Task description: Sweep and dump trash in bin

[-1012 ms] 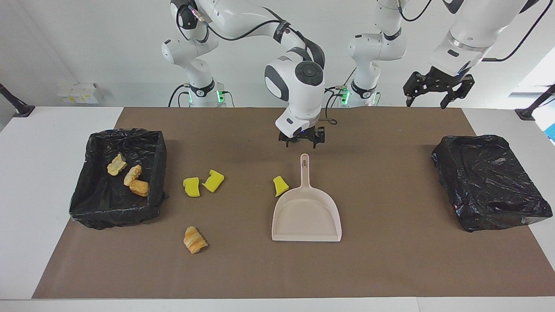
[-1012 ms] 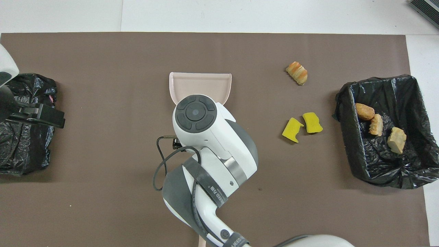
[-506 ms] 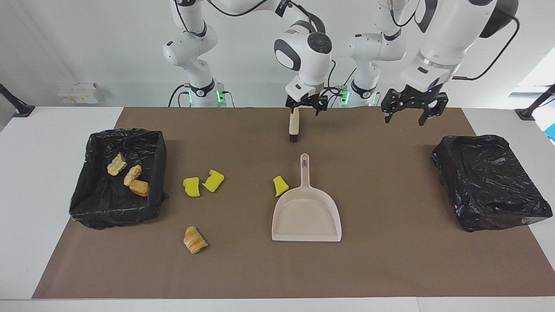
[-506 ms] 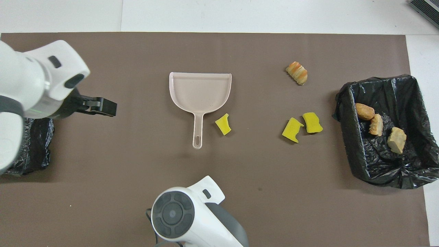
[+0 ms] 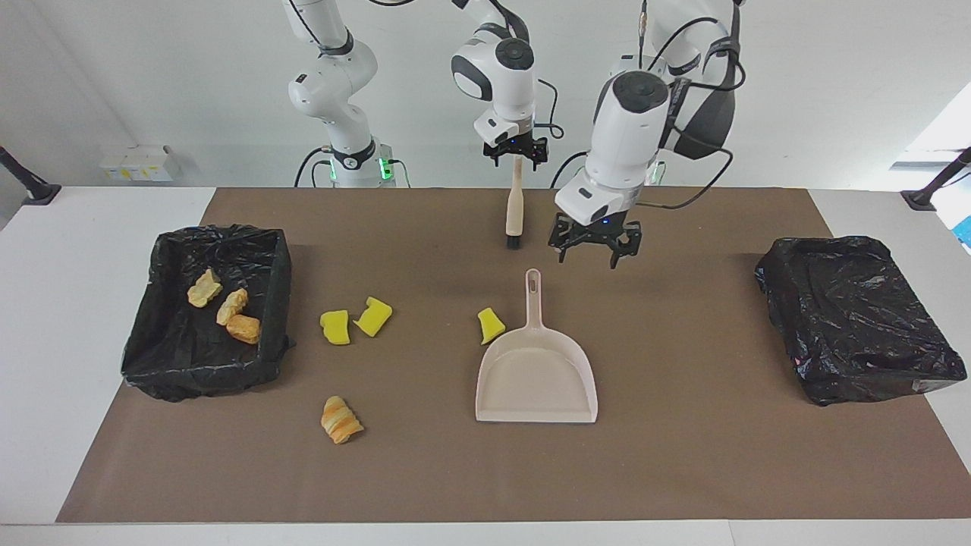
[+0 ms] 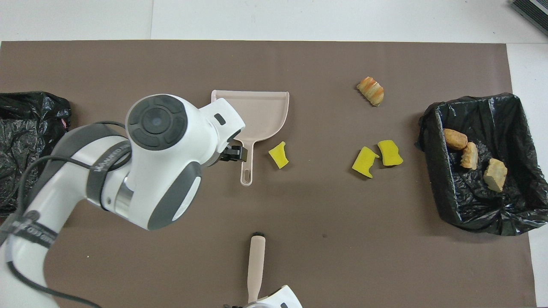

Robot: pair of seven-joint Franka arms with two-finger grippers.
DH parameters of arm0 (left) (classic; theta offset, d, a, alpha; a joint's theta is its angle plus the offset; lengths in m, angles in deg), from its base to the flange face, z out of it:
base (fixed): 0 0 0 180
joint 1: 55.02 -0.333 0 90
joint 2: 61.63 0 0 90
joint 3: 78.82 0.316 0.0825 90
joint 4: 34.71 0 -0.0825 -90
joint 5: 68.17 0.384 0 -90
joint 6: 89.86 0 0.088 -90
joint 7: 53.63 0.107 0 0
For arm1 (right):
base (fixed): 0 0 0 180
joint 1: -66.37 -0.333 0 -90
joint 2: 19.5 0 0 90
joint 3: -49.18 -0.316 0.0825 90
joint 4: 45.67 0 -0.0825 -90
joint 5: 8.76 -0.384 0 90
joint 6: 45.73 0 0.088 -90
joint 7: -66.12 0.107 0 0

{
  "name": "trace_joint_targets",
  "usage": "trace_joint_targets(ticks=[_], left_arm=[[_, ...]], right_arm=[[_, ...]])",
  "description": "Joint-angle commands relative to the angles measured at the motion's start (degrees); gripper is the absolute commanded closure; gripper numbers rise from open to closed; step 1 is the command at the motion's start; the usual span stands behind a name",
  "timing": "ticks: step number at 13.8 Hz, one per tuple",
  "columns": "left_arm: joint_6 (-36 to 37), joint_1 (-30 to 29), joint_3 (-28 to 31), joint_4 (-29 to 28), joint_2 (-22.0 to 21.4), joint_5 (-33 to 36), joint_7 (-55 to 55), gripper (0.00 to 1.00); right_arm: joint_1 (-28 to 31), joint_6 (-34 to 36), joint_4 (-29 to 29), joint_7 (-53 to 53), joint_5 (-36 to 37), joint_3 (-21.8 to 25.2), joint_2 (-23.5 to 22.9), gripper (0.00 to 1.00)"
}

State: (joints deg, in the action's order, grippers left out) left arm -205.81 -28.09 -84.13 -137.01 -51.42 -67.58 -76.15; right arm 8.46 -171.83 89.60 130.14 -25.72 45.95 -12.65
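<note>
Lying on the mat below the right pincer (image 5: pixel 516 155) is a brush (image 5: pixel 514 214); the left pincer (image 5: pixel 595 250), spread wide, hovers beside the dustpan (image 5: pixel 536 377) handle. Arm lettering is unreadable. Trash: three pieces (image 5: pixel 225 306) in the bin (image 5: pixel 277 299) toward the right arm's bench end, four loose (image 5: pixel 355 318) on the brown mat.

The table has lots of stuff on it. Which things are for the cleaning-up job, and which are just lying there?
For the job:
yellow sponge pieces
pastry lump
dustpan
brush, lying below the right gripper
left gripper, over the dustpan's handle
bin with pastry pieces

Just there:
second black bin
brown mat
</note>
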Motion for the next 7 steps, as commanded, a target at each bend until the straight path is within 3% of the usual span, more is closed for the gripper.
trace_joint_targets(ticks=[1,5,7], left_arm=[[-6.63,2.59,1.0,-2.37,2.78,0.12,-3.15,0.0],[-12.02,3.21,1.0,-2.2,7.27,0.21,-3.24,0.0],[-12.19,4.17,1.08,-2.03,8.85,0.64,-3.76,0.0]], right_arm=[[-1.85,-5.11,3.51,2.07,-1.41,0.15,0.19,0.0],[-2.64,-6.7,3.6,1.98,-1.41,0.24,-2.71,0.04],[-2.56,-6.88,3.6,1.89,-1.41,0.24,-2.89,0.15]])
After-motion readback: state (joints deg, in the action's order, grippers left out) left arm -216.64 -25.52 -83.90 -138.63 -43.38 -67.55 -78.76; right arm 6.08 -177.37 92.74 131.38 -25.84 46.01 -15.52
